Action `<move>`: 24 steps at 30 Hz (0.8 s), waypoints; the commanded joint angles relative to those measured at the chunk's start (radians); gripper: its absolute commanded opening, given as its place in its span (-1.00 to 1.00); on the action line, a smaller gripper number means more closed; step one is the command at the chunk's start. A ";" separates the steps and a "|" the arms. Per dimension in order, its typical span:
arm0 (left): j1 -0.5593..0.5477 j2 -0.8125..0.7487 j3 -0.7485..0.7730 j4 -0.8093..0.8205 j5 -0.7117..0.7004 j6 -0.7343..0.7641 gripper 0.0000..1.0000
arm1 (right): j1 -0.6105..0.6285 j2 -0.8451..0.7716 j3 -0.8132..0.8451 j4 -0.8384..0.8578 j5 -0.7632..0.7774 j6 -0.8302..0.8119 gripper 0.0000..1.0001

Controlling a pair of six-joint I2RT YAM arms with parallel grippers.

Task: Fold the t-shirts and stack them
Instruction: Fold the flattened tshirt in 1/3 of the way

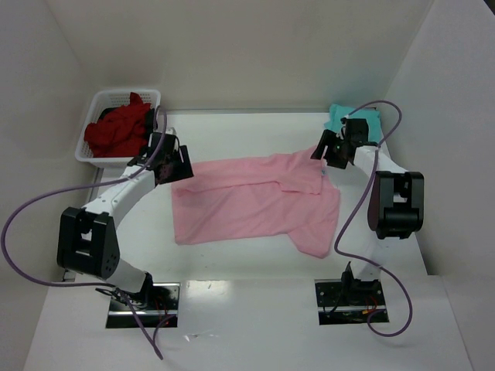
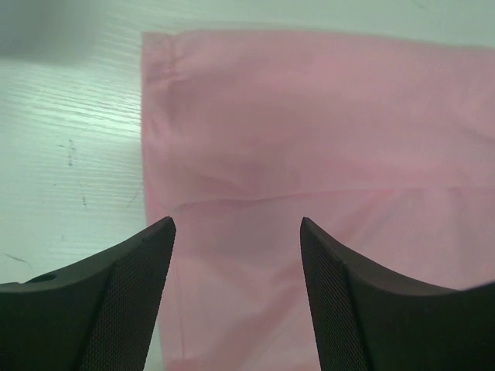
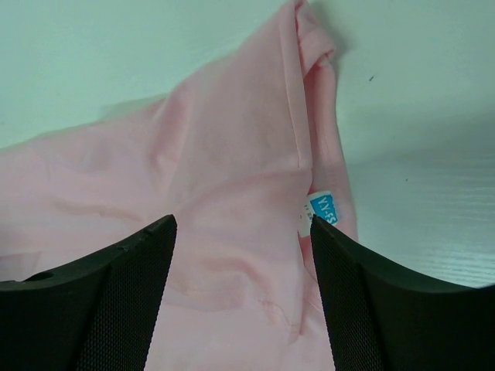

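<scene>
Top view, pink shirt [image 1: 255,205]: lying across the middle of the worktop [image 1: 232,259], looking doubled over along its far side, with a sleeve sticking out at the near right.
Top view, left hand [image 1: 179,166]: hovering at the shirt's far left corner.
Top view, right hand [image 1: 325,151]: hovering at the shirt's far right corner, near the teal shirt [image 1: 340,116].
Top view, other shirts: teal shirt lying at the far right of the worktop; red shirts [image 1: 116,130] heaping in the basket [image 1: 108,97] at the far left, well apart from the pink one.
Left wrist view, left hand [image 2: 236,232]: standing spread and pinching nothing, hanging over the pink shirt's left edge, with bare worktop showing beside the edge and a faint crease running across the cloth.
Right wrist view, right hand [image 3: 241,228]: standing spread and pinching nothing, hanging over a bunched, rucked end of the pink shirt, with a blue label [image 3: 323,207] peeking out by the right finger.
Step in hand: seemingly folding the pink shirt, with one lengthwise fold lying down and both hands free of the cloth.
Next move: probably calling for taking fresh pinches at the two far corners, closing on both layers at once, and smoothing the bunched right end and loose sleeve before folding again.
Stacking: not yet beginning for the pink shirt.
</scene>
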 commanded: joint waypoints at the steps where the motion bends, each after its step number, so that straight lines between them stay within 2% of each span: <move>1: 0.009 0.067 0.050 -0.013 -0.120 -0.080 0.48 | -0.007 0.045 0.062 0.030 0.004 0.009 0.52; 4: 0.009 0.111 0.050 -0.004 -0.129 -0.088 0.48 | -0.007 0.070 0.062 0.056 0.004 0.001 0.45; 11: 0.019 0.190 0.038 0.068 -0.104 -0.122 0.43 | -0.007 0.157 0.091 0.076 0.004 -0.005 0.42; 17: 0.038 0.264 0.080 0.106 -0.113 -0.138 0.25 | -0.007 0.199 0.115 0.076 0.004 -0.024 0.17; 24: 0.060 0.303 0.096 0.138 -0.065 -0.151 0.15 | -0.007 0.210 0.135 0.067 0.023 -0.037 -0.51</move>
